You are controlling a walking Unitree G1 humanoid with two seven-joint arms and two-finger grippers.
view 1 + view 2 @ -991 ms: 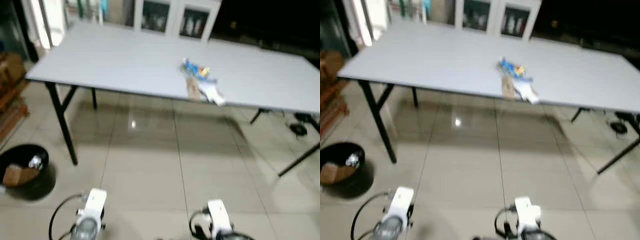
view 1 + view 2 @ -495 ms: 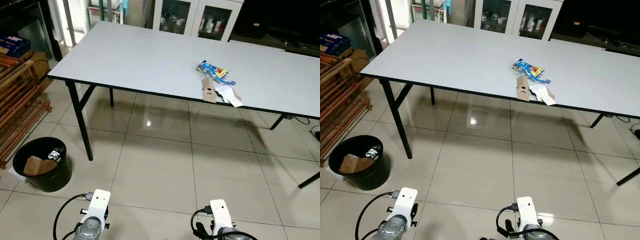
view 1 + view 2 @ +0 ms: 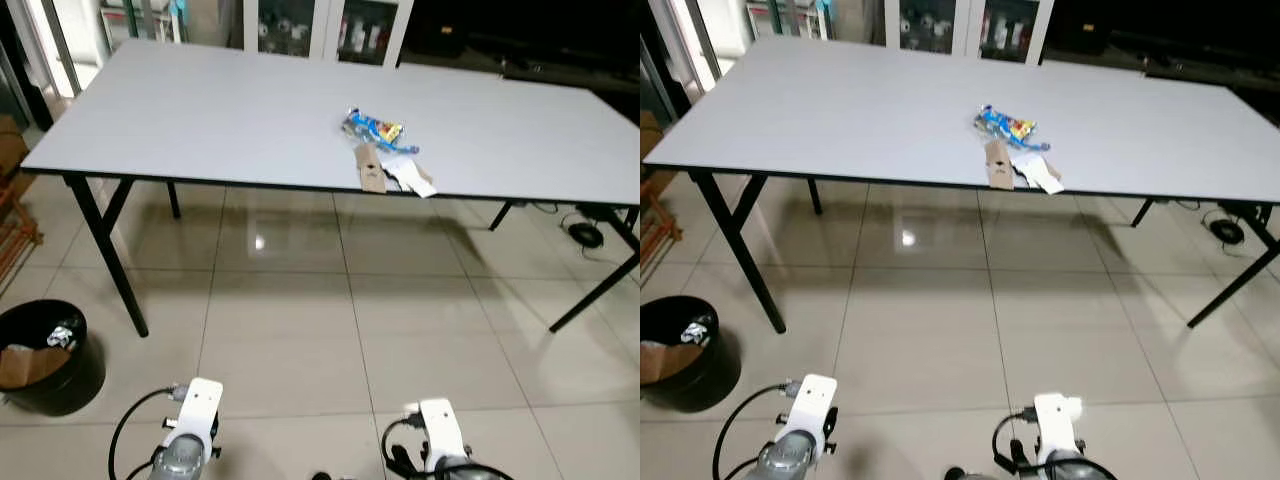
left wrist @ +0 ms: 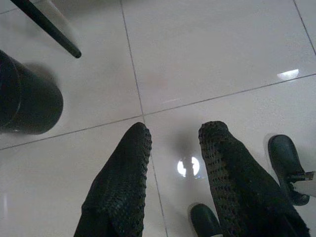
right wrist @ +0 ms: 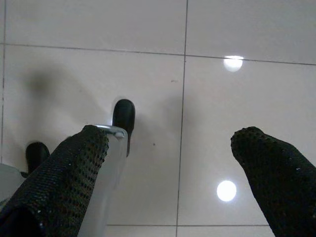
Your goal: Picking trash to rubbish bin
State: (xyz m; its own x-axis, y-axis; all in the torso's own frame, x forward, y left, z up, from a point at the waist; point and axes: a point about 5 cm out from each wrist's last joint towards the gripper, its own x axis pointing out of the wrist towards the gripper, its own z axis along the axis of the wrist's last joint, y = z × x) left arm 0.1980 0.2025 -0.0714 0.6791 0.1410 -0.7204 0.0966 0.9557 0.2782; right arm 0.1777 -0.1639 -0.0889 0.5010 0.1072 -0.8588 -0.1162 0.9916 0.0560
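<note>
A small heap of trash lies near the front edge of the long grey table [image 3: 200, 110]: a blue snack wrapper [image 3: 372, 127], a brown cardboard piece [image 3: 367, 168] and white paper scraps [image 3: 408, 176]. A black rubbish bin [image 3: 42, 356] with trash inside stands on the floor at the left, beside a table leg. Both arms hang low at the bottom of the eye views. My left gripper [image 4: 174, 134] is open over the floor tiles, with the bin [image 4: 24, 98] close by. My right gripper [image 5: 170, 140] is open wide above bare tiles and holds nothing.
Black folding table legs [image 3: 105, 250] stand at the left and at the right [image 3: 595, 290]. Glass-door cabinets [image 3: 320, 25] sit behind the table. Cables and a dark object [image 3: 583, 234] lie on the floor under the table's right end. My black feet [image 4: 286, 165] show in the wrist views.
The whole view has swung right: the bin has slid to the left edge and the table's right end has come into sight. The trash has not moved on the table.
</note>
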